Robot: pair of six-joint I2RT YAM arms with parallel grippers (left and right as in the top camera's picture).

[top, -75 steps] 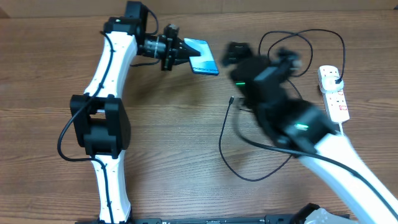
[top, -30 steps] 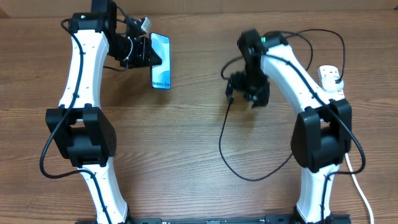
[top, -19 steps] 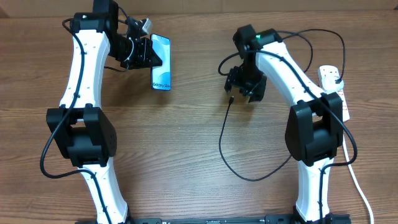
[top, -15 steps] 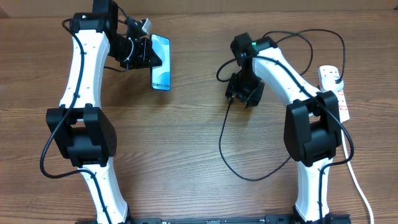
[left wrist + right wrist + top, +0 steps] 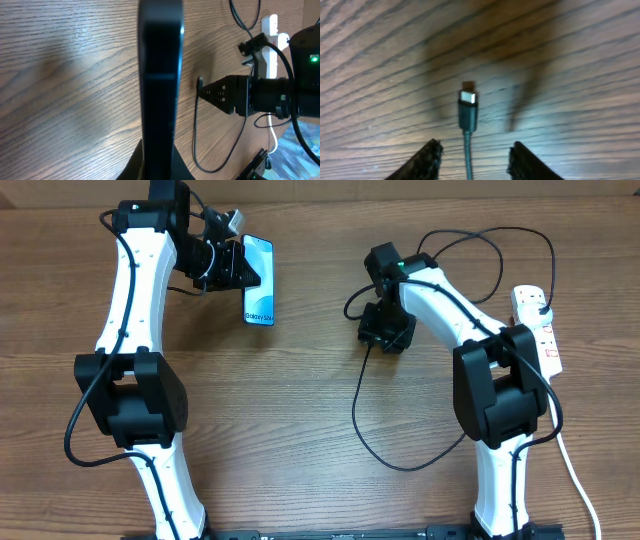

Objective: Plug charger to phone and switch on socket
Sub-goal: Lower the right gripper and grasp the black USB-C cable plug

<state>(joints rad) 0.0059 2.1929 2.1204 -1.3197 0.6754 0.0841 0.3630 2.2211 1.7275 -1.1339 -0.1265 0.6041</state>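
Observation:
My left gripper point(image 5: 238, 268) is shut on the phone point(image 5: 259, 280), which it holds above the table at the far left with its lit "Galaxy" screen facing up. The left wrist view shows the phone point(image 5: 160, 75) edge-on as a dark bar rising from the gripper point(image 5: 160, 167). The charger point(image 5: 356, 405) is a thin black cable looping over the table's middle. Its metal connector tip point(image 5: 468, 97) lies on the wood. My right gripper point(image 5: 383, 332) hangs over that end, open, with the cable point(image 5: 468, 150) running between the fingers point(image 5: 427, 160), untouched. The white socket point(image 5: 540, 330) lies at the far right.
A black plug point(image 5: 533, 300) sits in the socket's far end, and the cable arcs from it across the back of the table. A white cord point(image 5: 575, 470) runs from the socket toward the front right. The right arm point(image 5: 260, 95) shows in the left wrist view.
My right gripper has dropped a long way down over the cable's connector end, and its fingers have narrowed. The left arm, which earlier swung the phone leftward, now holds it still.

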